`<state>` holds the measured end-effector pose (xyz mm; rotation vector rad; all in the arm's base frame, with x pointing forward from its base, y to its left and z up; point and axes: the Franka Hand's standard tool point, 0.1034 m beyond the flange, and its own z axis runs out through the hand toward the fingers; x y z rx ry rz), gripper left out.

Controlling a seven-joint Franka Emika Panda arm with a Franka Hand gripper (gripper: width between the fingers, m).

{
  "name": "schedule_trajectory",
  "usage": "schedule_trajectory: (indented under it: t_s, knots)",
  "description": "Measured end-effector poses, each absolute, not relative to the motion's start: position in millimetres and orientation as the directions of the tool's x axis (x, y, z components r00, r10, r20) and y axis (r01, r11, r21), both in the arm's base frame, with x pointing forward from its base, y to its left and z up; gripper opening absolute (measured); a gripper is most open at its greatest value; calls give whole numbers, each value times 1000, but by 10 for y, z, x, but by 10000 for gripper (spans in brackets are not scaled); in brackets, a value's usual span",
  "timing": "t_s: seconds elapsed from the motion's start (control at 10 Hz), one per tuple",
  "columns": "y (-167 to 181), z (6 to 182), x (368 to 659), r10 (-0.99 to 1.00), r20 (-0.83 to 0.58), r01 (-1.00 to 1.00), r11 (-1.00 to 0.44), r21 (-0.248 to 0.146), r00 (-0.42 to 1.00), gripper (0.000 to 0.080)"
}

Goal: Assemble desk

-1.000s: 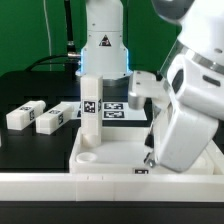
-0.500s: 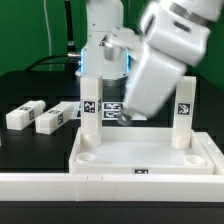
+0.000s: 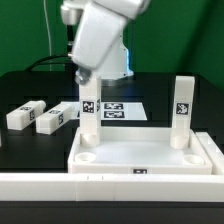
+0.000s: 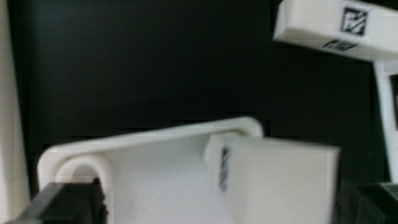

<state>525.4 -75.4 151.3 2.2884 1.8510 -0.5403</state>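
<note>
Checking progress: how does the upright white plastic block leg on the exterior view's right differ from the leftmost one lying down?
The right white block leg stands upright in the white rimmed desk panel; the leftmost leg lies flat on the black table, unmounted. Both are white blocks.

A green backdrop (image 3: 185, 35) rises behind the black table (image 3: 25, 88); a dark cable (image 3: 48, 35) hangs before it.

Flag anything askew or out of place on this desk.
Nothing stands out. Both mounted legs stand upright in the panel, and two loose legs lie on the table at the exterior view's left.
</note>
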Motion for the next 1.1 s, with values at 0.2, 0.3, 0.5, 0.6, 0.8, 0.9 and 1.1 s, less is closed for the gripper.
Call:
schedule_trajectory:
  t_s: [0.2, 0.3, 0.5, 0.6, 0.8, 0.9, 1.1]
  knots:
    - [-805, 1478, 5220, 908, -373, 963, -247, -112, 189, 649]
    - [-793, 1475, 5220, 898, -377, 954, -284, -97, 229, 649]
    - [-781, 1404, 5221, 843, -391, 908, -417, -36, 371, 649]
    - [-787, 1259, 5208, 806, -414, 880, -474, -21, 424, 649]
    - [-787, 1259, 5208, 806, -414, 880, -474, -21, 424, 649]
    - [-787, 1259, 5208, 806, -414, 880, -474, -21, 424, 649]
    - [-787, 1259, 5208, 806, -414, 880, -474, -21, 424, 649]
